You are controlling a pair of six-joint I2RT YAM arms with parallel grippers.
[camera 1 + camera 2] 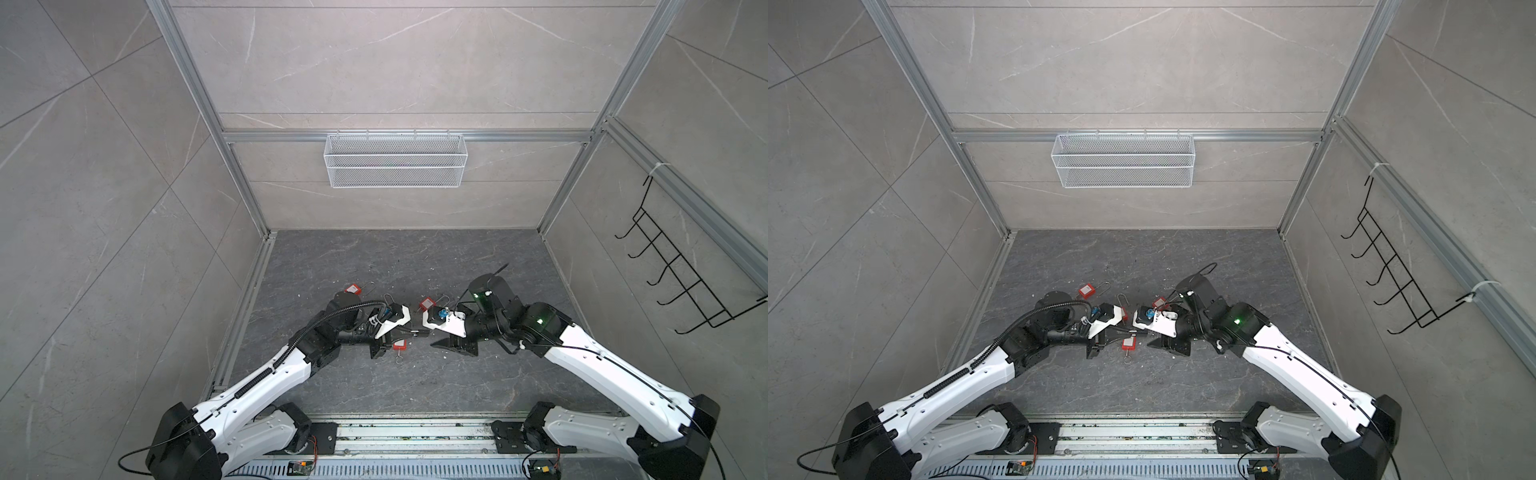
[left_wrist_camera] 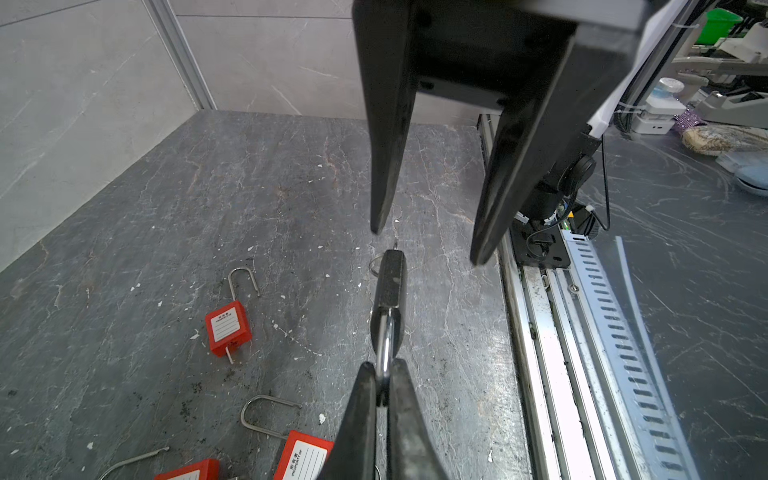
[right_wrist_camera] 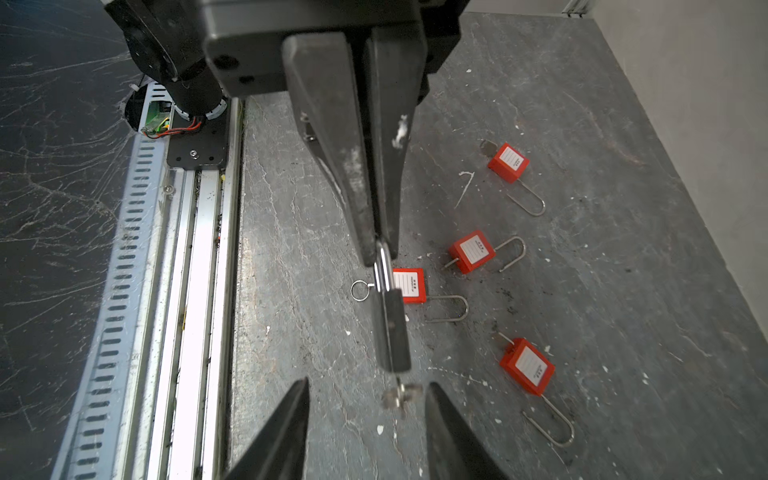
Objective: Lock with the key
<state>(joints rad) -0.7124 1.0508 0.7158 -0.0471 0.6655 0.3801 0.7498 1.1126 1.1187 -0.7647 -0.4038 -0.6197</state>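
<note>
While the left claw (image 2: pixel 383 371) clenches the shackle (image 3: pixel 382 266) of the black padlock (image 3: pixel 393 328), the key (image 3: pixel 401 397) juts lengthwise from its far end, between the jaws of the released right claw (image 3: pixel 368 383).

Dark grey marbled tabletop (image 1: pixel 415 257), four red padlocks (image 3: pixel 471 251) lying flat, steel shackles, scattered white flecks (image 3: pixel 379 429)

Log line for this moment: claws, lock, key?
left claw: shut on black padlock shackle | right claw: open around key, not touching | key: at padlock base
</note>
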